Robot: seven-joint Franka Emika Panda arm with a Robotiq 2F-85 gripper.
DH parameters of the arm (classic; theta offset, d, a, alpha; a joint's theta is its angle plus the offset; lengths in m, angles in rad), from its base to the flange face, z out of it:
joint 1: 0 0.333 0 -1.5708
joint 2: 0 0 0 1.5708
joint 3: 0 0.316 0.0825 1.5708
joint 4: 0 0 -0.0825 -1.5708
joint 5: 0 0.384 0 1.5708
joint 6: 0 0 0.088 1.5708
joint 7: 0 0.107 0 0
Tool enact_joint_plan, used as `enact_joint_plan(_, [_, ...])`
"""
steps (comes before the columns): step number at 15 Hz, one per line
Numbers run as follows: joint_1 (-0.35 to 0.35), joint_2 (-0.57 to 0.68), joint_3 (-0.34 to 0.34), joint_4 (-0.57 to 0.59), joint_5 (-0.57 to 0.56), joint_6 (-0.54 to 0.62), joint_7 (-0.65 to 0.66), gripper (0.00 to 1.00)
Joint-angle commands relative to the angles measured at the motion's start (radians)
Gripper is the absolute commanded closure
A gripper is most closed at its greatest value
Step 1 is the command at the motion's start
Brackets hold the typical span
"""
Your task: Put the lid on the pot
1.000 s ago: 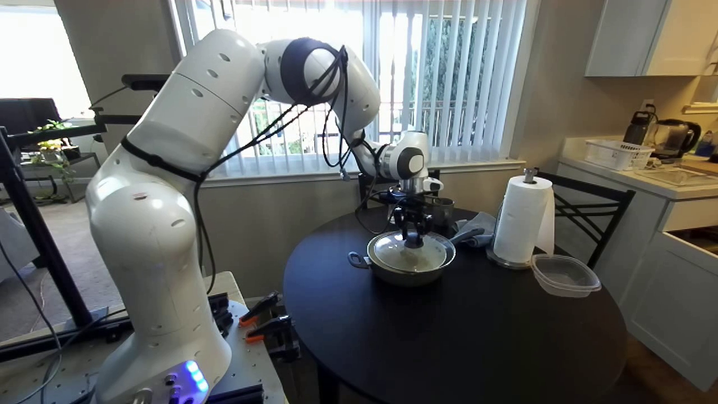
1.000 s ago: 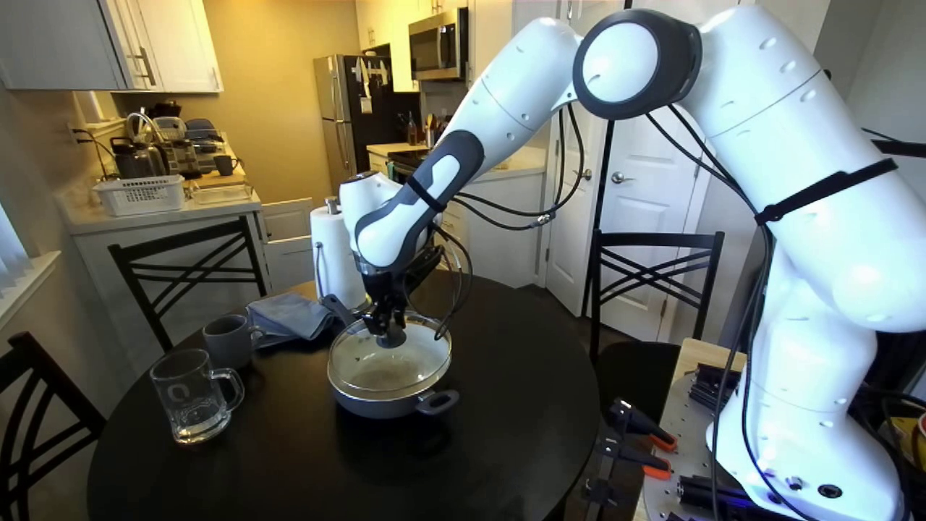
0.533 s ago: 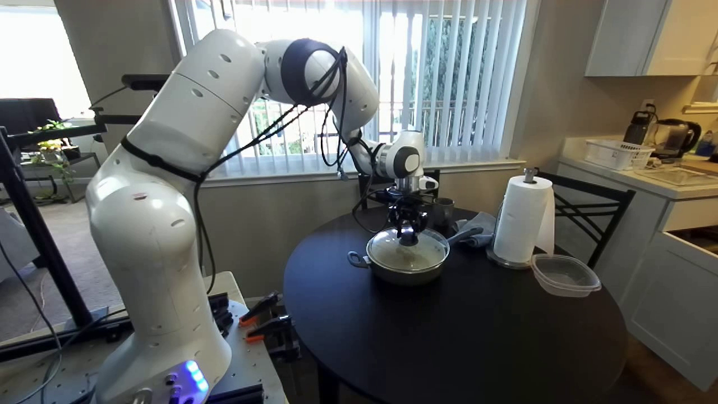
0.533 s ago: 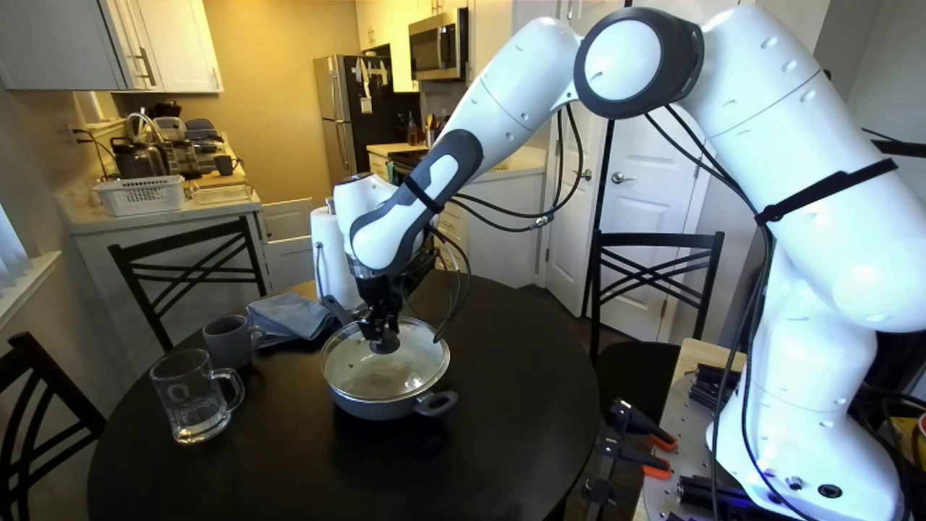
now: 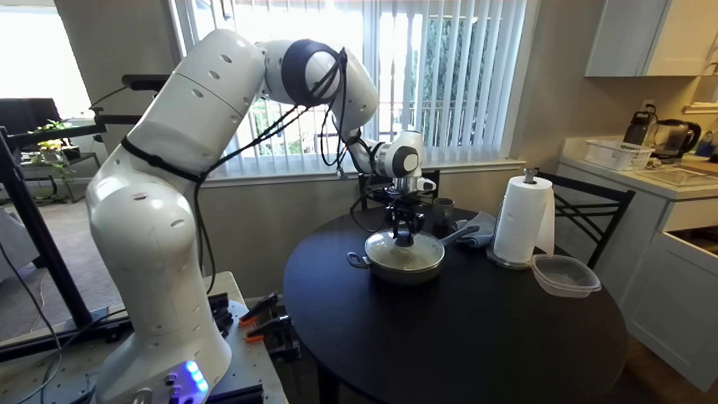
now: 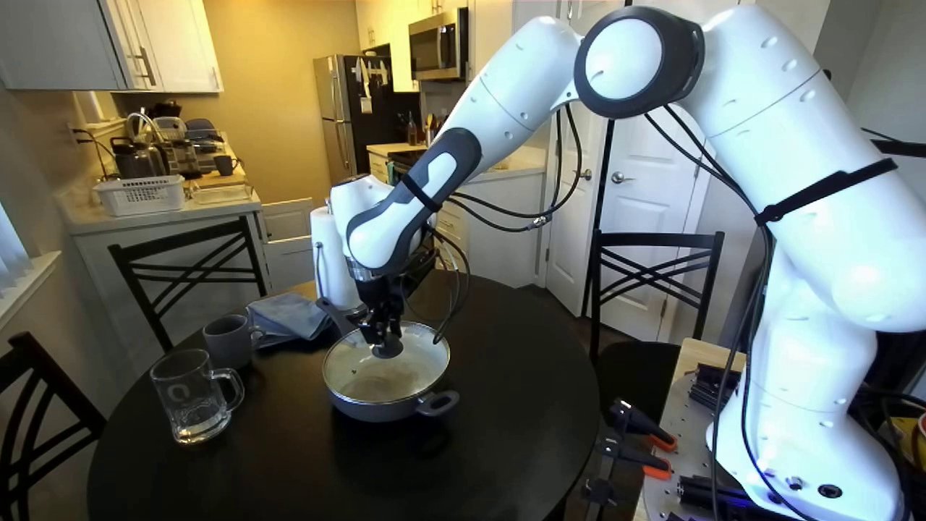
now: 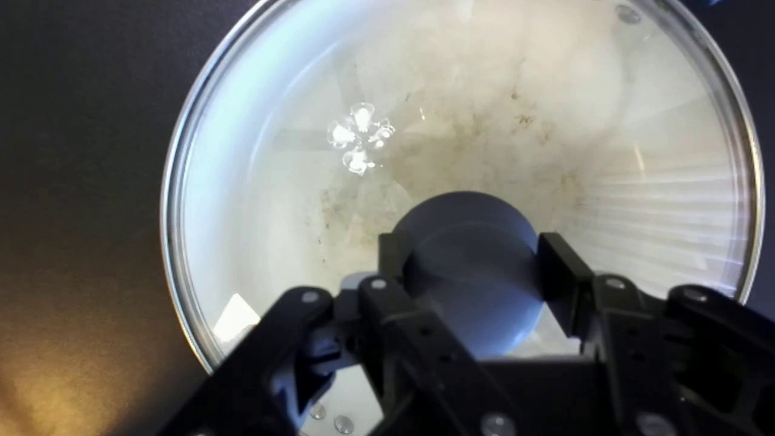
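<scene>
The see-through glass lid lies level over the pot on the dark table, its rim lined up with the pot's rim. In an exterior view the lid appears to rest on the pot, with no gap showing. The pot has a long dark handle and a small loop handle. My gripper stands above the lid's centre; it also shows in an exterior view. In the wrist view my gripper has its fingers against both sides of the lid's dark knob.
A paper towel roll and a clear plastic container stand on the table. A glass mug, a grey mug and a folded blue cloth are near the pot's long handle side. Chairs stand round the table.
My gripper has moved slightly towards the arm's base with the lid. The lid has gone from offset over the pot to lined up with its rim. The pot has shifted slightly.
</scene>
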Motion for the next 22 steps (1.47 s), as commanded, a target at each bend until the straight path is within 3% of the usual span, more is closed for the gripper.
enact_joint_plan(1, [-0.016, -0.019, 0.015, 0.005, 0.031, -0.047, -0.034, 0.68])
enact_joint_plan(5, [-0.021, -0.014, 0.019, 0.009, 0.039, -0.052, -0.038, 0.68])
enact_joint_plan(6, [-0.022, -0.013, 0.020, 0.010, 0.041, -0.054, -0.040, 0.18])
enact_joint_plan(7, [-0.023, -0.013, 0.020, 0.010, 0.045, -0.055, -0.040, 0.17])
enact_joint_plan(10, [-0.021, -0.024, 0.018, 0.006, 0.054, -0.061, -0.029, 0.01])
enact_joint_plan(22, [0.001, -0.027, 0.005, 0.015, 0.032, -0.036, -0.001, 0.00])
